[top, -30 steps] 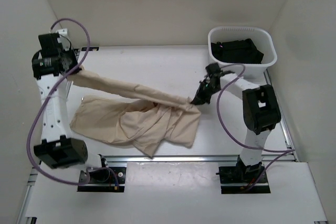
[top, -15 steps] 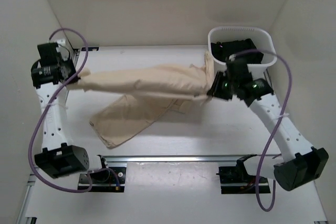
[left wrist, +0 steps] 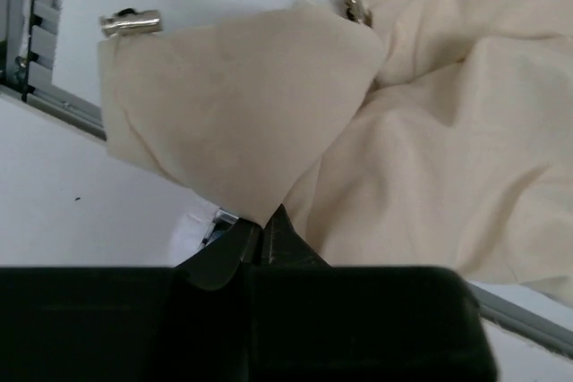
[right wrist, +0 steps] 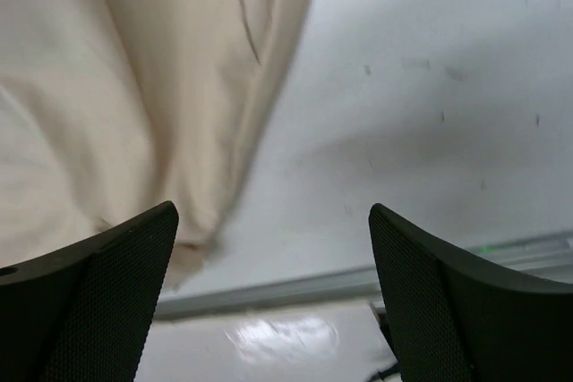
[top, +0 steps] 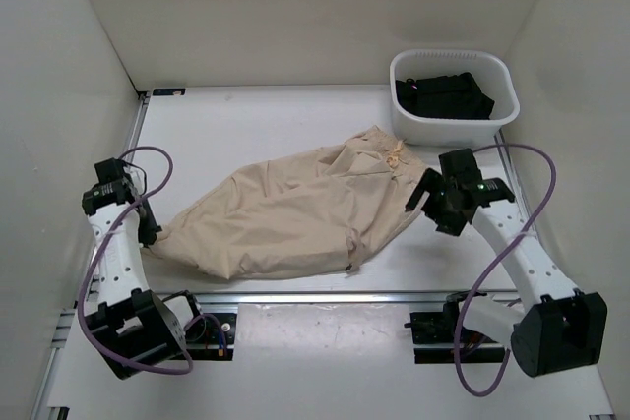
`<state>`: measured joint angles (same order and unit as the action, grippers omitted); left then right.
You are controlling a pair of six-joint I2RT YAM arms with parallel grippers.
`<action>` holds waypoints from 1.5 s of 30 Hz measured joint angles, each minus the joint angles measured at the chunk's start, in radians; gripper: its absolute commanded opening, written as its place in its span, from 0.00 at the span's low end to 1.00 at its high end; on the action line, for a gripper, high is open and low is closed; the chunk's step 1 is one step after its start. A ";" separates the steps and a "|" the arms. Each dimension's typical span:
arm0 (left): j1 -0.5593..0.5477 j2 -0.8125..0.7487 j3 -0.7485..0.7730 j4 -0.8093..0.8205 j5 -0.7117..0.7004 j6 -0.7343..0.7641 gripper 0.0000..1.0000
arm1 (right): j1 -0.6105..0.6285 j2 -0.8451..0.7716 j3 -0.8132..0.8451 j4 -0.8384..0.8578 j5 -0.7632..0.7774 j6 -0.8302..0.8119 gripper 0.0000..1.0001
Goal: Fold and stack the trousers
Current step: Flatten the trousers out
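Left gripper (left wrist: 261, 237) pinched shut on a trousers (top: 295, 209) corner. Right gripper (right wrist: 273, 221) wide open, empty, just beside the trousers' edge. White bin (top: 443, 132) holding black garments (top: 443, 95) behind.

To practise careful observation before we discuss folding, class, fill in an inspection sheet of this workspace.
Surface: white table, few small marks.
Job's things: trousers lie crumpled across the middle, unfolded.
Clutter: white basket at far right, black garments inside.
Grippers: left gripper shut on a trousers corner; right gripper open beside their right edge, holding nothing.
Cables: purple cables loop beside both arms.
Surroundings: white walls on three sides; metal rail along near edge.
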<state>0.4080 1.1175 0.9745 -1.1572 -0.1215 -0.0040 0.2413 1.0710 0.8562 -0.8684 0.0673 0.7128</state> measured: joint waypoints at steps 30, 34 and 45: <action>0.147 0.105 0.046 0.057 -0.048 0.000 0.14 | -0.288 0.617 0.071 0.596 -0.075 0.115 0.00; 0.147 0.335 0.334 0.056 -0.001 0.000 0.14 | -0.342 0.449 0.064 0.452 -0.038 0.082 0.00; 0.138 0.475 0.439 0.082 0.006 -0.005 0.19 | -0.439 -0.050 -0.039 0.156 -0.002 0.053 0.00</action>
<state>0.5461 1.5925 1.4136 -1.0756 -0.1158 -0.0093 -0.1982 1.0210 0.8173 -0.7124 0.0650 0.7658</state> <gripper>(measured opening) 0.148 0.009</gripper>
